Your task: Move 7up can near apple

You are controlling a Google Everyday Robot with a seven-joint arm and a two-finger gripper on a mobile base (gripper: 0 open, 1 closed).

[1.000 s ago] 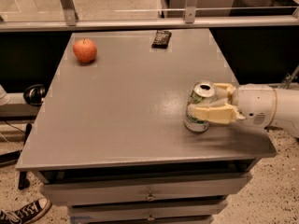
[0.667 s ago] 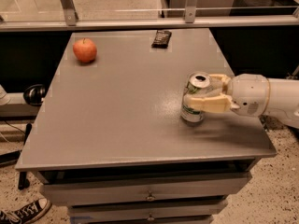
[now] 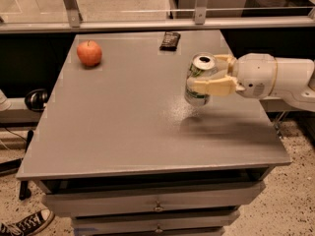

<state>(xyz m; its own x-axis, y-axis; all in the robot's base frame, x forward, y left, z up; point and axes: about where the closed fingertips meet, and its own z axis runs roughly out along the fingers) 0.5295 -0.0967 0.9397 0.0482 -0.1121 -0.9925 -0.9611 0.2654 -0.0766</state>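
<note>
1 pincer (image 3: 199, 77) comes in from the right, clamped on the 7up can (image 3: 196, 98). We see the can upright over the surface's (image 3: 123, 127) right side, well apart from the apple (image 3: 89, 53), far-left corner.

The apple (image 3: 89, 53) sits back left on the table (image 3: 123, 127), the packet (image 3: 170, 40) back centre. At right, the gripper (image 3: 203, 73) holds the can (image 3: 198, 93).
</note>
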